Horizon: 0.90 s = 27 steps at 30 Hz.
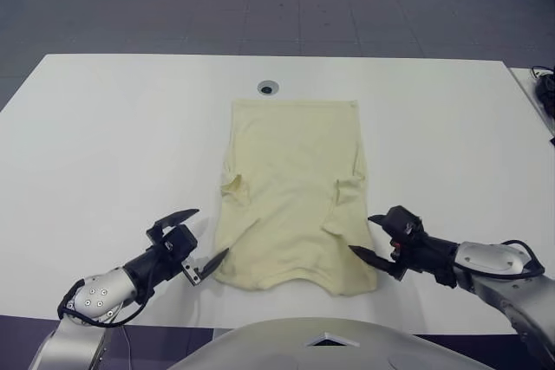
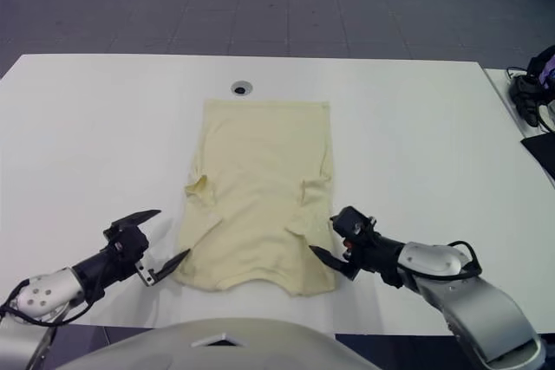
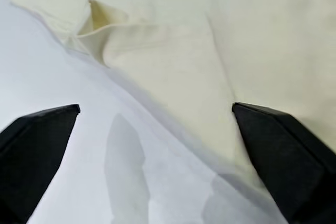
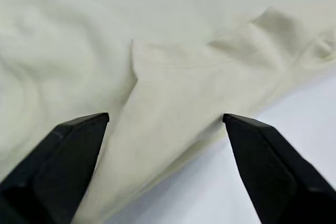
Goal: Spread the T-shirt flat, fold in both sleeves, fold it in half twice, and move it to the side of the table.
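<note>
Here the T-shirt (image 1: 295,188) lies between the left gripper (image 1: 211,231) and right gripper (image 1: 362,233), both gaping empty.

Legible text, labels, brands, numbers or signs: none can be read on the T-shirt (image 1: 295,197) or the counter (image 1: 104,145).

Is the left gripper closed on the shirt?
No, the left gripper is open, its fingers spread apart at a near corner of the T-shirt.
</note>
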Each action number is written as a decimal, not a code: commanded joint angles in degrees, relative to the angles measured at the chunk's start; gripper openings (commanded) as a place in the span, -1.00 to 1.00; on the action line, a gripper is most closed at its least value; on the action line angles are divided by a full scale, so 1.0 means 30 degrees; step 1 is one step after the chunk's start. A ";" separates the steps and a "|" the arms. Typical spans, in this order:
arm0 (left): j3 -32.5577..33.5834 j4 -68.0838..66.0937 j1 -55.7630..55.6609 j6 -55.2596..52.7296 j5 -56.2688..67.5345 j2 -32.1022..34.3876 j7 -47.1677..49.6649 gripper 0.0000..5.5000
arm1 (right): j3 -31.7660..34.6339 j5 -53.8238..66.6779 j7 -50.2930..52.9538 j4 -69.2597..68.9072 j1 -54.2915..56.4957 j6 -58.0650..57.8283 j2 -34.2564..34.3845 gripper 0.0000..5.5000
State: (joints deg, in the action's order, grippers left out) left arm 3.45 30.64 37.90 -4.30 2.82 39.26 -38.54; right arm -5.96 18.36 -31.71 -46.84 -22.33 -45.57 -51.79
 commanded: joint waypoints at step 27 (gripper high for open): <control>-0.1615 -0.5714 -1.3369 -0.5438 0.1454 0.0202 -0.0485 0.83 | -0.0144 -0.2200 -0.1060 0.0659 0.0653 0.1299 -0.0003 0.96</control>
State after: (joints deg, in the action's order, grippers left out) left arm -1.63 7.88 -3.28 -14.37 6.19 38.86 -39.91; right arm -5.56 12.57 -34.67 -45.76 -20.83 -41.77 -52.06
